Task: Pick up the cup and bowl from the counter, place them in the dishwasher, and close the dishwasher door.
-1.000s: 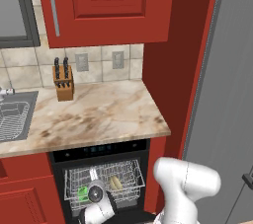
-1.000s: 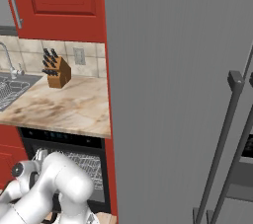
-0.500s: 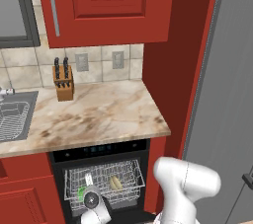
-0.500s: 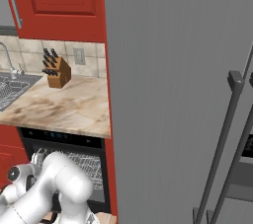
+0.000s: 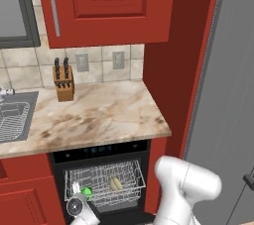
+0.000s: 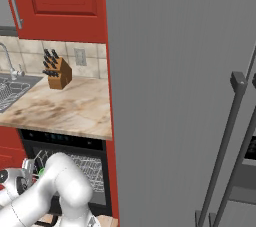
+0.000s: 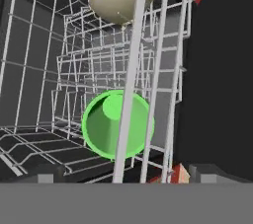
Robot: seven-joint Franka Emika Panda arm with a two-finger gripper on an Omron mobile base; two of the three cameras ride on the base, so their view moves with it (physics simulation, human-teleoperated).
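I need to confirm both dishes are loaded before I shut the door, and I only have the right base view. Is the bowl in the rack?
Observer: Yes, the bowl lies in the rack, right of the middle in the left base view.
Operator: And the cup?
Observer: The cup lies on its side in the rack, mouth toward the hand camera.
Operator: Is the pincer free?
Observer: It holds nothing; the cup sits behind the rack wires.

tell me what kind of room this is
A home-style kitchen, rendered in simulation. A beige veined marble counter carries a wooden knife block beside a steel sink, red cabinets hang above, and below the counter an open black dishwasher shows a white wire rack holding a bright green cup and an olive-tan bowl.
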